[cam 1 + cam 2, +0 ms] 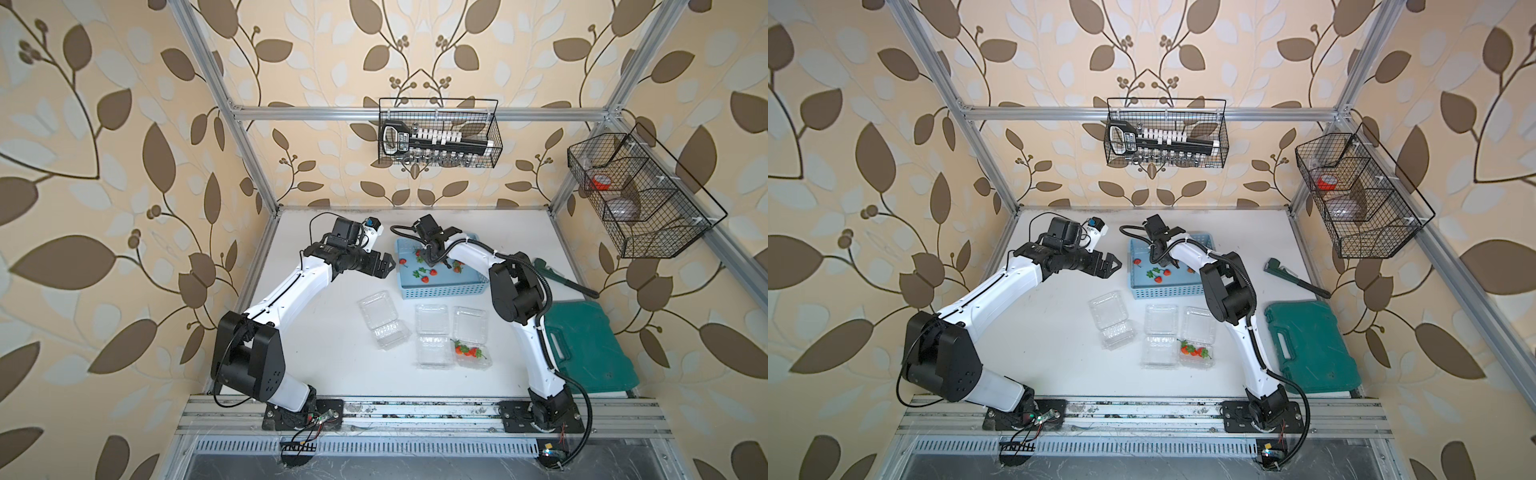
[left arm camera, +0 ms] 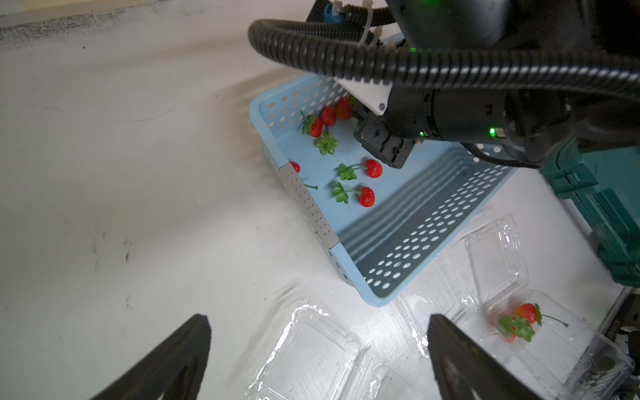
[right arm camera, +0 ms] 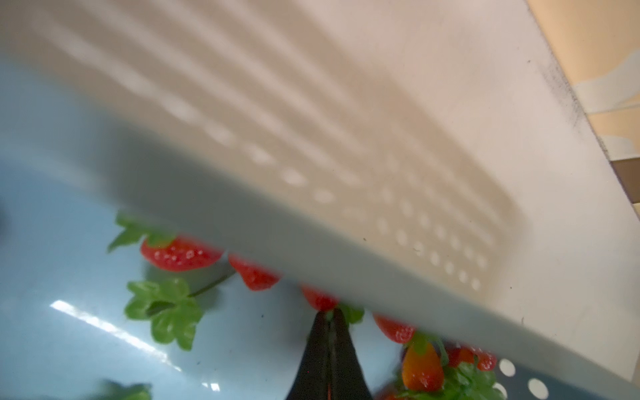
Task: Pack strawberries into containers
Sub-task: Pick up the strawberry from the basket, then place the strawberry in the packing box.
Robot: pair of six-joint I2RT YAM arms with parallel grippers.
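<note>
Strawberries crowd the basket far wall; right gripper pinched shut there, hold unclear; left gripper gapes empty over the table, left.

Both top views look steeply down from high over the near edge of the white bench, sharing almost the same sweep of the whole workspace. The left wrist camera peers past its own fingers toward the blue basket; the right wrist camera sits above that basket's far rim, looking down past it
</note>
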